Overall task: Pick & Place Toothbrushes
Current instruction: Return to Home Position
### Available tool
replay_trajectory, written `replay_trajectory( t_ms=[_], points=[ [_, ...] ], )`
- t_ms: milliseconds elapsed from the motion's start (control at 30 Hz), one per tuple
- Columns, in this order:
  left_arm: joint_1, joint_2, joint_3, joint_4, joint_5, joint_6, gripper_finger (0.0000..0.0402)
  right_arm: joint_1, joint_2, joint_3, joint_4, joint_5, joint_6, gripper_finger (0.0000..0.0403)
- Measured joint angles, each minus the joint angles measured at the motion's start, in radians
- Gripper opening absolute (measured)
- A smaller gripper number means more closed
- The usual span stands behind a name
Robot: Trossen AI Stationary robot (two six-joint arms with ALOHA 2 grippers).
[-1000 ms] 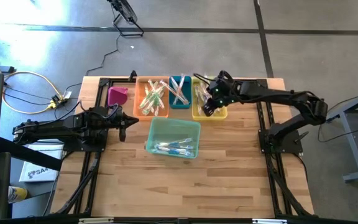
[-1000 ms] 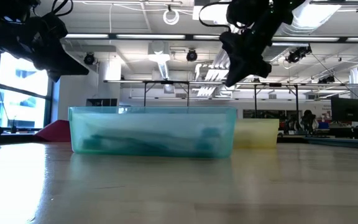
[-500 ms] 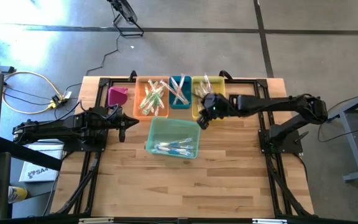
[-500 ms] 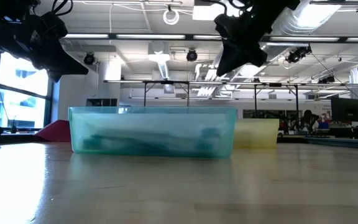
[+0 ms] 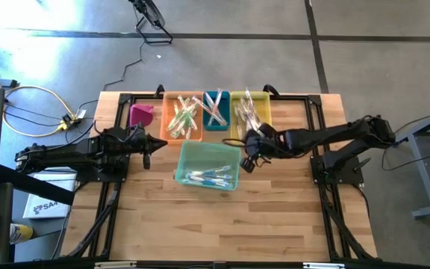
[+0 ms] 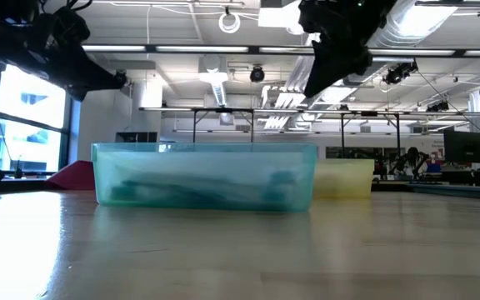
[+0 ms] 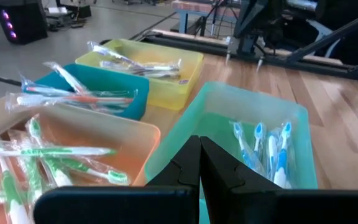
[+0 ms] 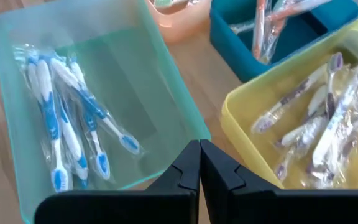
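**Sorted toothbrushes and both arms, seen from above and from the wrists.** The right tool (image 8: 199, 149), its fingers pressed together and holding nothing, hangs above the wooden bench (image 5: 275, 217). It is over the gap between the translucent green rectangular plastic bin (image 5: 196, 155) and the yellow rectangular plastic bin (image 8: 244, 140). Blue-headed toothbrushes (image 8: 61, 130) lie in the green bin to its left, long axes roughly left to right. Purple-tinted toothbrushes (image 8: 328, 124) lie in the yellow bin on its far side, roughly near to far. The left tool (image 7: 199, 146), likewise closed and empty, waits left of the green bin. No toothbrush shows loose on the bench, so the right arm, the nearer one, probably needs only a clear retreat rightward.
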Motion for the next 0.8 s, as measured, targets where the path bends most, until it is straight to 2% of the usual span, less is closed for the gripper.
replay_trajectory(
  t_ms=[233, 433, 800],
  points=[
    [0.0, 0.0, 0.0, 0.022, -0.001, 0.012, 0.0, 0.091, -0.016, 0.0, -0.04, 0.041, 0.071, 0.0002],
    [0.0, 0.0, 0.0, 0.025, -0.003, 0.027, 0.0, 0.165, -0.087, -0.001, -0.064, 0.076, 0.133, 0.0002],
    [0.0, 0.0, 0.0, 0.035, -0.003, 0.029, 0.0, 0.356, -0.245, -0.001, -0.25, 0.315, 0.287, 0.0002]
  ],
)
